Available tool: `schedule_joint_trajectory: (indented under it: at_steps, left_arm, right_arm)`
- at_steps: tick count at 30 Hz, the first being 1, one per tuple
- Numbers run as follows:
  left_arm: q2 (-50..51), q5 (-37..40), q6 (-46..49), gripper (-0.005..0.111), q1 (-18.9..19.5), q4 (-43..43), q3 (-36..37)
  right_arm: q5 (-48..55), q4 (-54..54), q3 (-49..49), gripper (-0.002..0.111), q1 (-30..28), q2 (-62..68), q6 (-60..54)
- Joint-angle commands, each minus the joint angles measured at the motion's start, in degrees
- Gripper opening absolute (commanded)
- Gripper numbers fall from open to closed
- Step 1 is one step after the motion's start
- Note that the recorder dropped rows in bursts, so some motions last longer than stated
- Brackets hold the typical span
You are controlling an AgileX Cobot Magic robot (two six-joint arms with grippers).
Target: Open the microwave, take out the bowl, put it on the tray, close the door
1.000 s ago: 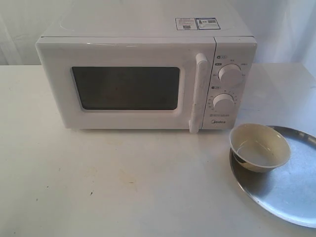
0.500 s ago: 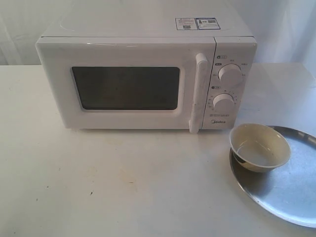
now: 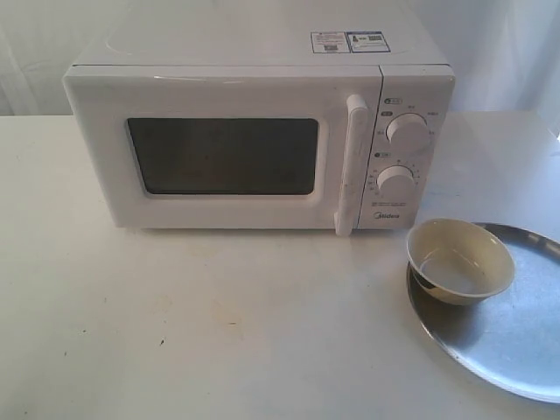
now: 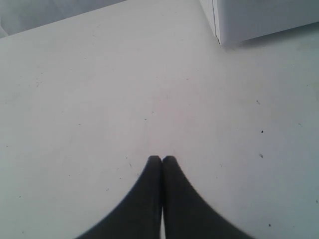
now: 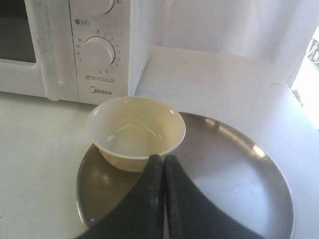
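**Bowl on the tray, door shut**

I see the microwave (image 3: pixel 254 52) at the back of the white table (image 3: pixel 201 324), and its door (image 3: pixel 219 92) is closed flat. The bowl (image 3: pixel 460 260) stands upright on the tray (image 3: pixel 516 350), on the part nearest the microwave. My left gripper (image 4: pixel 162 158) is clenched over bare table, with nothing between its fingers. My right gripper (image 5: pixel 163 157) is clenched and empty too. It hangs over the tray, with its tips just beside the bowl.

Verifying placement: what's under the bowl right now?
The silver tray; the bowl sits near its rim on the microwave side. The base contact is covered by the bowl, so whether it lies fully inside the rim can't be seen.
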Motion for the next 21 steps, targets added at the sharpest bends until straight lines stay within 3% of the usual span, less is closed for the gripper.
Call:
schedule_joint_trajectory:
  at_steps: [1,21]
  left_arm:
    - [-0.12,0.13,-0.24,0.000,-0.01,-0.41,-0.14]
    - [-0.12,0.13,-0.24,0.000,-0.01,-0.41,-0.14]
  right_arm:
    - [-0.24,0.34,0.31,0.000,-1.49,-0.29,-1.42]
    - [-0.18,0.12,0.31,0.000,-1.94,-0.29,-0.90]
